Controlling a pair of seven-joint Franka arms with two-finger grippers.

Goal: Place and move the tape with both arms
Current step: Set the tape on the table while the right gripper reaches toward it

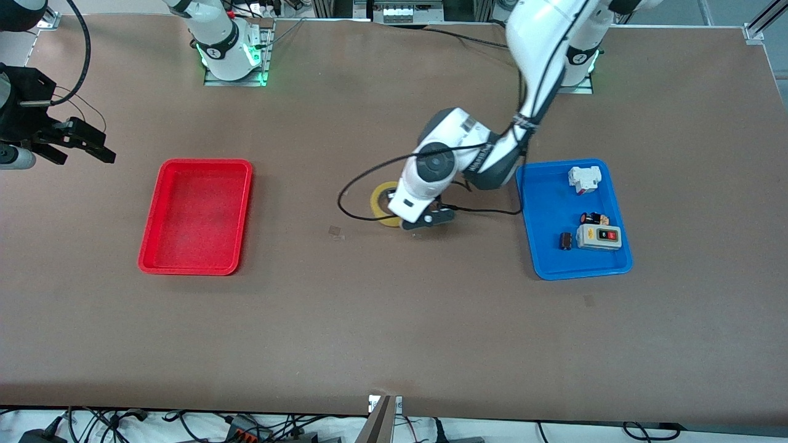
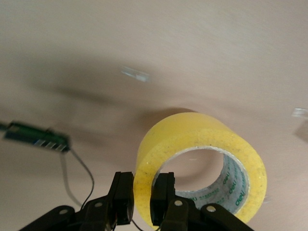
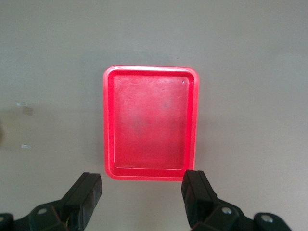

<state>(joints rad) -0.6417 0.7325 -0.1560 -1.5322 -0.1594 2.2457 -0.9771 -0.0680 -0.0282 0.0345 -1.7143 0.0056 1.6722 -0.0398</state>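
The yellowish tape roll (image 1: 377,204) is held above the brown table near its middle, partly hidden under the left arm's hand. My left gripper (image 1: 403,216) holds it. In the left wrist view the left gripper (image 2: 143,198) is shut on the tape's (image 2: 207,139) wall, with one finger inside the hole and one outside. My right gripper (image 1: 86,154) hangs open and empty in the air over the right arm's end of the table. In the right wrist view the right gripper (image 3: 143,192) looks down on the red tray.
An empty red tray (image 1: 206,162) (image 3: 150,69) lies toward the right arm's end. A blue tray (image 1: 532,234) toward the left arm's end holds a white block (image 1: 583,179), a grey button box (image 1: 599,237) and small dark parts. A black cable (image 1: 354,212) loops beside the tape.
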